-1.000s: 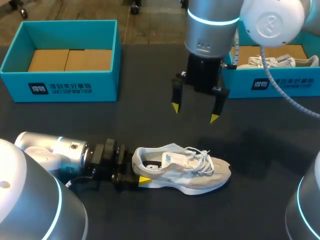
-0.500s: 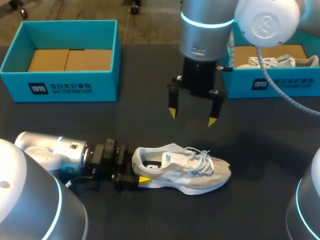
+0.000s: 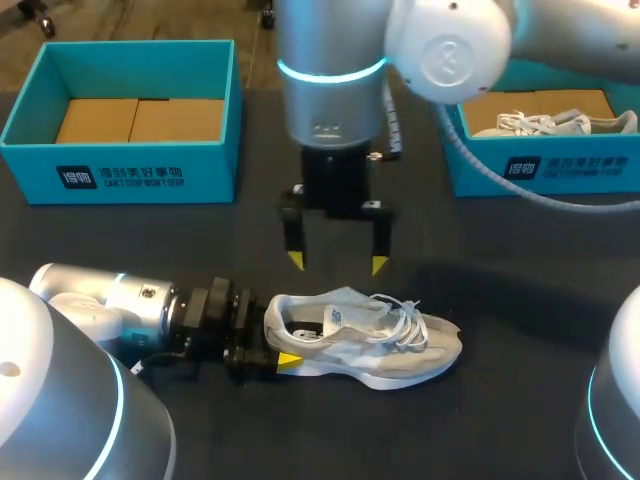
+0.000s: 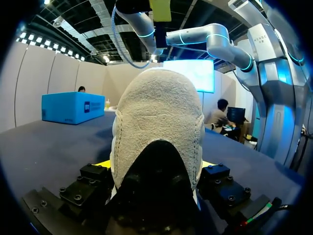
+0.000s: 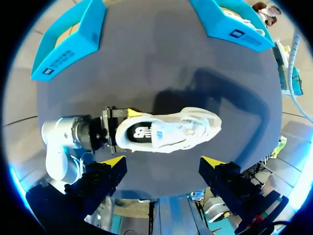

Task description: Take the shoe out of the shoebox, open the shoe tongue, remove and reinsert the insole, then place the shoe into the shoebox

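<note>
- Work on the dark table (image 3: 520,330), in the open stretch in front of the two teal boxes; judged step: opening the tongue.
- Leave the left shoebox (image 3: 120,175), showing only a brown floor, and the right shoebox (image 3: 540,170), holding a second shoe (image 3: 545,123), out of the action; both well apart from it.
- Find the shoe (image 3: 365,340) out of its box, on its sole near the table's front, heel toward the left arm, toe pointing right.
- Anchor the heel with the left gripper (image 3: 262,345), fingers clamped on it from both sides, against the coming pull.
- Lower the right gripper (image 3: 337,263), fingers spread wide and empty, hanging above the collar; narrow before entry.
- Pinch the tongue (image 3: 348,296) alone, near its top edge; draw toward the toe.
- Avoid snagging the laces (image 3: 405,318).
</note>
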Robot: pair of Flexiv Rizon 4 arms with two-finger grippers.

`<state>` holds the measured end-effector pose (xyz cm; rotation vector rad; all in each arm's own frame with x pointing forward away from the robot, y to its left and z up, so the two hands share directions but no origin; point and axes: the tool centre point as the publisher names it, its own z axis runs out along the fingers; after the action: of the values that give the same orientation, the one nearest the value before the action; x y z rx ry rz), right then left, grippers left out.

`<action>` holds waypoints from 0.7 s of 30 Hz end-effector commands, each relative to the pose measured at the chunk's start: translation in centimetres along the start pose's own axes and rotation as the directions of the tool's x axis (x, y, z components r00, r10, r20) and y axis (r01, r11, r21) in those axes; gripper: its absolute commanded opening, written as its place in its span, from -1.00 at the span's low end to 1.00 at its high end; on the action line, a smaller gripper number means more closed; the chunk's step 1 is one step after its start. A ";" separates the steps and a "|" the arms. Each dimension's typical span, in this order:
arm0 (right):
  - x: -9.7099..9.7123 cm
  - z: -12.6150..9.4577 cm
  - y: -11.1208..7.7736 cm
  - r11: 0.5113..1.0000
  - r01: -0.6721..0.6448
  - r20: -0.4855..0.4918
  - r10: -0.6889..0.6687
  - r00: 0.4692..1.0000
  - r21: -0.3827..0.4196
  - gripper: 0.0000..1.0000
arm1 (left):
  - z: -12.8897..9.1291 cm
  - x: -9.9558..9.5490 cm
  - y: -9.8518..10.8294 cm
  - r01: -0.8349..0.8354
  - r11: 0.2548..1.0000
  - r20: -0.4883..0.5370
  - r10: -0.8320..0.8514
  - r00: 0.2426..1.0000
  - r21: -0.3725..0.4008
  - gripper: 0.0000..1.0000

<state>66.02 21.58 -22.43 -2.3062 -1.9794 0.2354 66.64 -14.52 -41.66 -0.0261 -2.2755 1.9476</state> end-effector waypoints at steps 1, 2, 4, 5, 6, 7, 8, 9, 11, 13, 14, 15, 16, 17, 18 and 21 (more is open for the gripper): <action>3.0 0.1 -0.5 0.953 -0.300 0.132 0.301 0.944 -0.028 1.00 | 0.2 -0.2 0.4 0.000 1.000 0.000 0.000 1.000 0.001 -1.00; 3.0 0.1 -0.5 0.953 -0.300 0.132 0.301 0.944 -0.028 1.00 | 0.2 -0.2 0.4 0.000 1.000 0.000 0.000 1.000 0.001 -1.00; 3.2 0.3 -0.5 0.945 -0.326 0.166 0.326 0.931 -0.027 1.00 | 0.2 -0.2 0.4 0.000 1.000 0.000 0.000 1.000 0.001 -1.00; 3.5 0.6 -0.6 0.936 -0.350 0.201 0.349 0.915 -0.032 1.00 | 0.2 -0.2 0.4 0.000 1.000 0.000 0.000 1.000 0.001 -1.00; 3.7 1.0 -0.7 0.930 -0.366 0.223 0.365 0.904 -0.037 1.00 | 0.2 -0.2 0.4 0.000 1.000 0.000 0.000 1.000 0.001 -1.00; 3.7 1.4 -0.8 0.926 -0.375 0.231 0.373 0.899 -0.038 1.00 | 0.2 -0.2 0.4 0.000 1.000 0.000 0.000 1.000 0.001 -1.00; 3.7 1.7 -1.0 0.927 -0.370 0.228 0.372 0.900 -0.054 1.00 | 0.2 -0.2 0.4 0.000 1.000 0.000 0.000 1.000 0.001 -1.00; 3.8 2.0 -1.1 0.929 -0.365 0.244 0.370 0.897 -0.065 1.00 | 0.2 -0.2 0.4 0.000 1.000 0.000 0.000 1.000 0.001 -1.00; 3.7 2.5 -1.2 0.931 -0.356 0.252 0.363 0.897 -0.076 1.00 | 0.2 -0.2 0.4 0.000 1.000 0.000 0.000 1.000 0.001 -1.00; 3.4 3.1 -1.2 0.928 -0.362 0.271 0.373 0.887 -0.090 1.00 | 0.2 -0.2 0.4 0.000 1.000 0.000 0.000 1.000 0.001 -1.00; 3.2 3.4 -1.2 0.926 -0.363 0.257 0.377 0.890 -0.099 1.00 | 0.2 -0.2 0.4 0.000 1.000 0.000 0.000 1.000 0.001 -1.00; 2.9 3.7 -1.1 0.921 -0.379 0.258 0.390 0.884 -0.094 1.00 | 0.2 -0.2 0.4 0.000 1.000 0.000 0.000 1.000 0.001 -1.00; 2.6 4.0 -1.1 0.919 -0.384 0.261 0.394 0.881 -0.092 1.00 | 0.2 -0.2 0.4 0.000 1.000 0.000 0.000 1.000 0.001 -1.00; 2.4 4.2 -1.1 0.913 -0.396 0.251 0.408 0.878 -0.098 1.00 | 0.2 -0.2 0.4 0.000 1.000 0.000 0.000 1.000 0.001 -1.00; 2.2 4.4 -1.1 0.908 -0.407 0.261 0.417 0.871 -0.094 1.00 | 0.2 -0.2 0.4 0.000 1.000 0.000 0.000 1.000 0.001 -1.00; 1.7 4.9 -1.2 0.900 -0.422 0.258 0.436 0.863 -0.110 1.00 | 0.2 -0.2 0.4 0.000 1.000 0.000 0.000 1.000 0.001 -1.00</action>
<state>64.92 22.83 -26.70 -2.2630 -2.1552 0.4755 66.64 -14.52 -41.66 -0.0261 -2.2755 1.9476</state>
